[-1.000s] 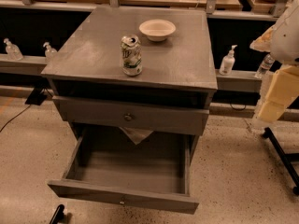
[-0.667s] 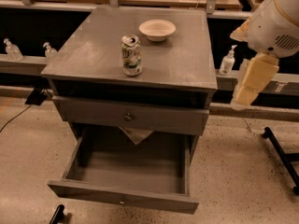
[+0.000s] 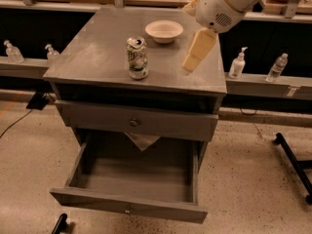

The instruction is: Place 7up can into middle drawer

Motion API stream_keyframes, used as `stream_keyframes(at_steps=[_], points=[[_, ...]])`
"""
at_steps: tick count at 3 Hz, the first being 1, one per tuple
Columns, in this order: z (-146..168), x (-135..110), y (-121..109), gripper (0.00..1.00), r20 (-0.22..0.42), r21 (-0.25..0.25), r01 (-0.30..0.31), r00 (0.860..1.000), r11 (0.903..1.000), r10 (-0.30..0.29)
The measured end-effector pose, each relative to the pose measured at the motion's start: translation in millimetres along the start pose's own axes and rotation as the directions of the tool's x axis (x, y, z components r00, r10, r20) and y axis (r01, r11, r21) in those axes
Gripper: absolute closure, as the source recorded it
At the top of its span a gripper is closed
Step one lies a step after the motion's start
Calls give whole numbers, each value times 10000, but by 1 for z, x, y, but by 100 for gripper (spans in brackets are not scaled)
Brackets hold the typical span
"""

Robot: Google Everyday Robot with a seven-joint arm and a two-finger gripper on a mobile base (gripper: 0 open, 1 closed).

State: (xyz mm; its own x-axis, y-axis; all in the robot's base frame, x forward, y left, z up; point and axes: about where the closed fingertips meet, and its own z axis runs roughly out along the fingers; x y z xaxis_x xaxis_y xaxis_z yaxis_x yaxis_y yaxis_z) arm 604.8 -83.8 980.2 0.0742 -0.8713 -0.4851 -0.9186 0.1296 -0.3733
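7up can (image 3: 137, 57) sits upright on counter (image 3: 92, 57), ungrasped, middle drawer (image 3: 139, 177) pulled open below ready for it, w/ gripper (image 3: 191, 62) over counter's right side nr can, released.

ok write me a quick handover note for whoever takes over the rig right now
The gripper hangs over the right side of the cabinet top, right of the can and not touching it.
The 7up can stands upright on the cabinet top, in front of the white bowl.
The middle drawer is pulled out, with nothing visible inside.
Done: drawer open.
Left: grasp the can, lower it into the drawer, release.
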Motion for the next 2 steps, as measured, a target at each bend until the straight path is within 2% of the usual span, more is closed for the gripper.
stream_keyframes(at_steps=[1,2], points=[[25,-17,-31,0,1959,-35,-1107,9745,9938,1092],[49,-22,-44,0,3942,-208,-1906,9006,9815,1832]])
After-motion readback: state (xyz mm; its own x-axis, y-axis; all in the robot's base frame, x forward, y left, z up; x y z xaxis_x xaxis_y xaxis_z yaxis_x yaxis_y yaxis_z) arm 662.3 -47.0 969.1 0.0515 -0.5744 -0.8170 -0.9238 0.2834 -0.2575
